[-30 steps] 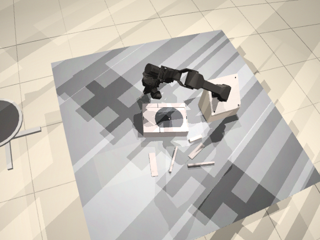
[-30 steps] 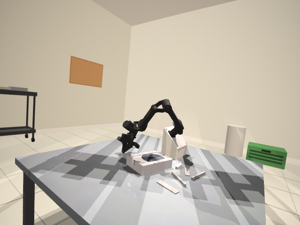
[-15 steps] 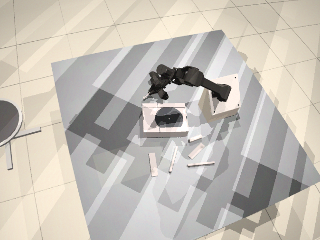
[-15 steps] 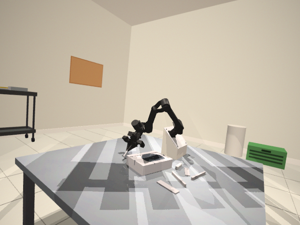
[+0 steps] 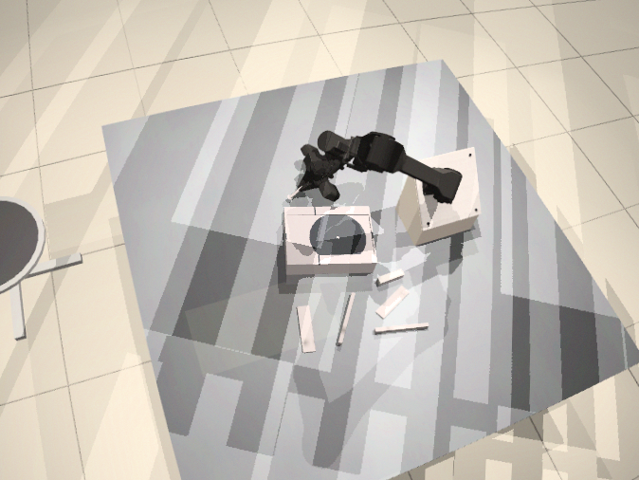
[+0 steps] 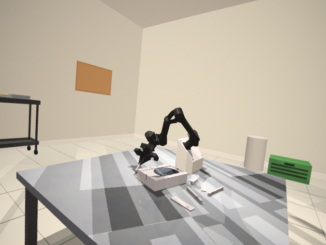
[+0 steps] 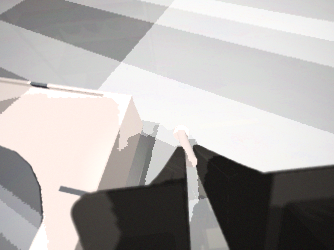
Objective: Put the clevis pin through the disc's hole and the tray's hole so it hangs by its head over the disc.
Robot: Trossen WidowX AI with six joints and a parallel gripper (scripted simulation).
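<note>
Pinching pin (image 5: 294, 193) (image 6: 138, 166) (image 7: 186, 144), tool (image 5: 301, 188) (image 6: 140, 163) (image 7: 191, 160) near tray (image 5: 300, 232) (image 6: 155, 181) (image 7: 75, 128); loose strips (image 5: 306, 328) (image 6: 182, 203) beyond; disc (image 5: 337, 248) (image 6: 165, 172) (image 7: 17, 188) cut off in wrist view.

Steel clevis pin (image 5: 294, 193) (image 6: 138, 166) (image 7: 187, 144), slim and pale, tilted, gripped in the tool (image 5: 302, 187) (image 6: 140, 163) (image 7: 190, 154), head outward, beside the tray, wide dark aluminium disc (image 5: 330, 242) (image 6: 165, 172) (image 7: 16, 190) lying flat inside, small hole at its middle, pale rimmed steel tray (image 5: 300, 234) (image 6: 155, 184) (image 7: 80, 143) on the tabletop (image 5: 216, 289) (image 6: 105, 210) (image 7: 250, 88).

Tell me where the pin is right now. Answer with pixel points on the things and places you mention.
The pin (image 5: 293, 194) (image 6: 137, 167) (image 7: 186, 145) is in the pincer (image 5: 301, 187) (image 6: 140, 163) (image 7: 190, 154); in the top view it sits just above the tray's (image 5: 299, 227) (image 6: 168, 181) (image 7: 75, 133) upper left corner.
</note>
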